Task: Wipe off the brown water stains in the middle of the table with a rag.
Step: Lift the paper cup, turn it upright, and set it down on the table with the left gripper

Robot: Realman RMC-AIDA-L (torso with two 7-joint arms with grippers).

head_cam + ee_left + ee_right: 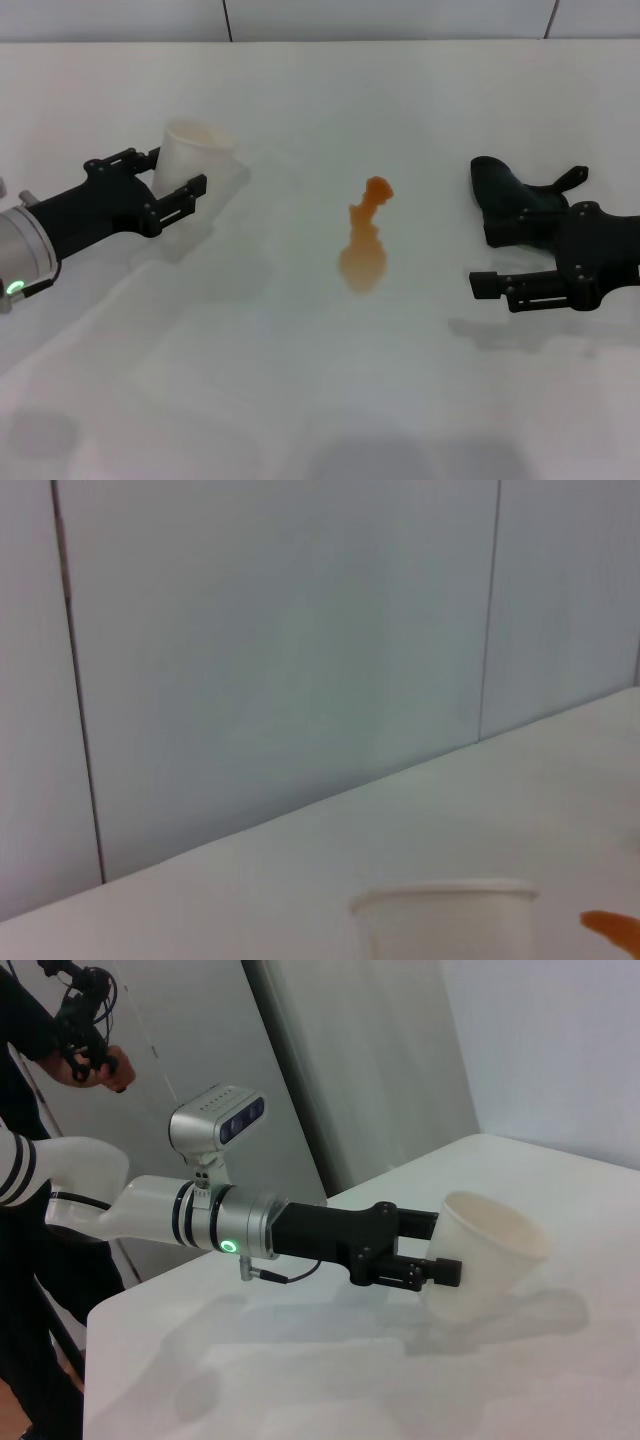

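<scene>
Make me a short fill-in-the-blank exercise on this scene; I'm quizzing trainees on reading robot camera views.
1. The left gripper has its fingers around a whitish ____.
2. The brown water stains lie on the white ____.
3. The rag beside the right gripper is ____ in colour.
4. The rag lies on the robot's ____ side of the stains.

Missing words: cup; table; black; right
</scene>
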